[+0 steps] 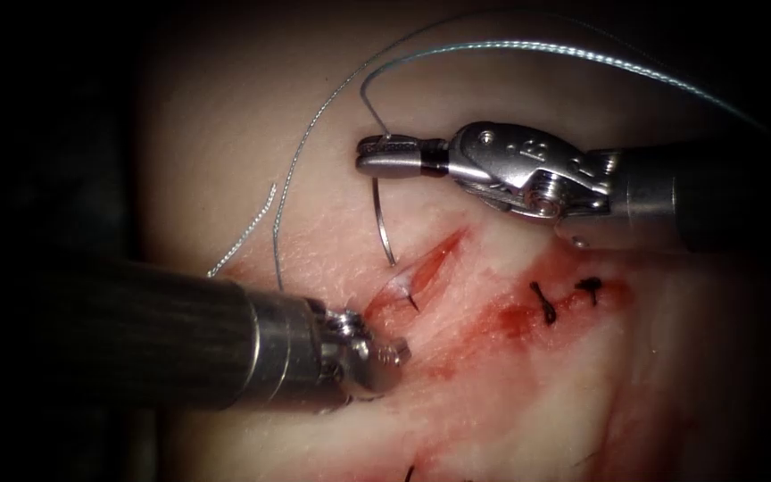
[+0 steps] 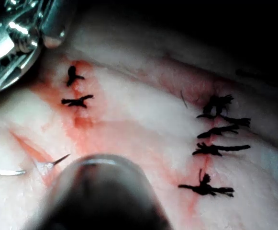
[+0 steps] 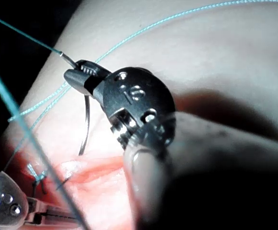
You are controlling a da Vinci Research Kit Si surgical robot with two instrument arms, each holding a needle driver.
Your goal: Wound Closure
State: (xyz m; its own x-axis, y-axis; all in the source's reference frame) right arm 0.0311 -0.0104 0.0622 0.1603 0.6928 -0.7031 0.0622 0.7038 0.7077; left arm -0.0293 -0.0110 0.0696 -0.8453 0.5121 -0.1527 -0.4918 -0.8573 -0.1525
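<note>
Above cut (image 1: 426,268), needle (image 1: 384,219) upright — tip down

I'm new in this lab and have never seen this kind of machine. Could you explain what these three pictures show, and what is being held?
This is a surgical practice robot with two thin arms, each ending in a small two-jawed tool. One picture looks down from an endoscope; the other two come from cameras riding on each arm.

The pale surface is the tissue, pork belly with an open cut, red fluid and dark stitches from earlier closures.

The right tool grips the curved needle near its thread end. The needle's tip dips into the cut's left edge and peeks out inside the cut. The bluish thread trails upward.

The left tool holds nothing, its jaws beside the cut's lower end.
</note>
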